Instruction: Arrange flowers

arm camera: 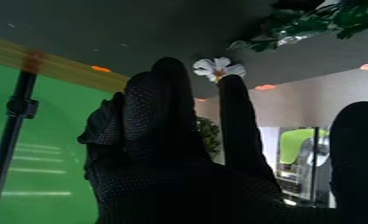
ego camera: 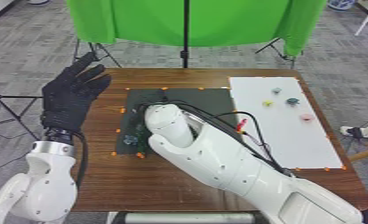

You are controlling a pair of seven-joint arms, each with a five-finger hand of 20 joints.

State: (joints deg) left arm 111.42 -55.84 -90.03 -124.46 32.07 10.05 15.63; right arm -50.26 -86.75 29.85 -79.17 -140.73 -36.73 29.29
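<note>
Head view: the left hand (ego camera: 71, 95) is loosely spread, a pink flower (ego camera: 307, 117) well to its right. Right wrist view: the right hand (arm camera: 185, 185) has straight fingers, a white flower (arm camera: 218, 66) at their tips; likely a pick-up, next wanting a gentle pinch.

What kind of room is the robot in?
Probably a robot lab. There's a green cloth hung up behind the table, a gray tiled-looking floor, and white robot arms with black cables.
</note>
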